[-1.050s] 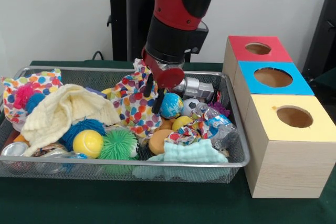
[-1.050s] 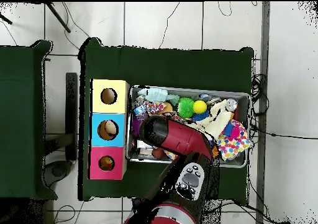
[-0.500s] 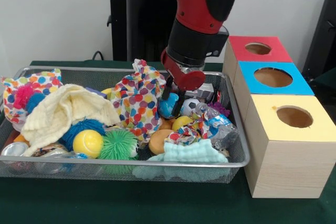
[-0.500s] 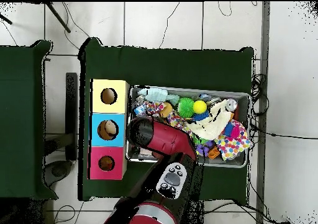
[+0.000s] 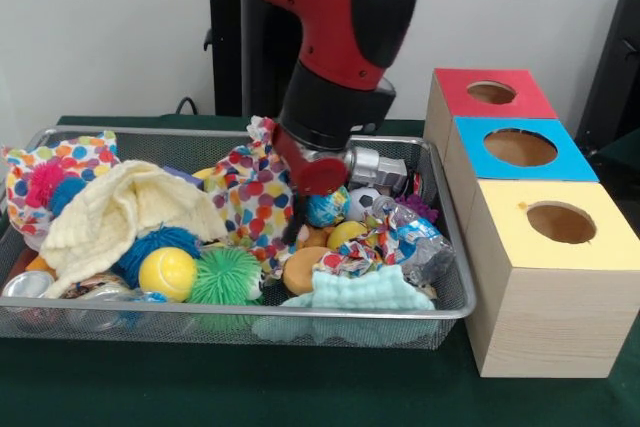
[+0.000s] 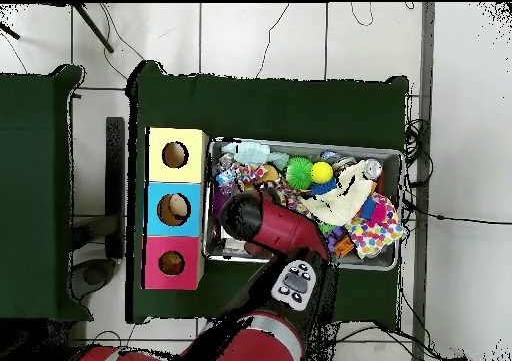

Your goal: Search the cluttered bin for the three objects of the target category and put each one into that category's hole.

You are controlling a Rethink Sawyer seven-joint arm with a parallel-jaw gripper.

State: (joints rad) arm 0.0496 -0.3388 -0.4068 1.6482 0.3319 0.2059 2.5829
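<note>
Gripper (image 5: 297, 222) just beside blue ball (image 5: 324, 209).

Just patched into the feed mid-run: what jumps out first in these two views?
The red and black arm dominates, plunging from above into the middle of the wire bin, its gripper buried among the clutter beside a polka-dot cloth. The bin brims with bright toys, with a yellow ball and green spiky ball near its front. Beside the bin stand three boxes with holes: red, blue, yellow.
</note>
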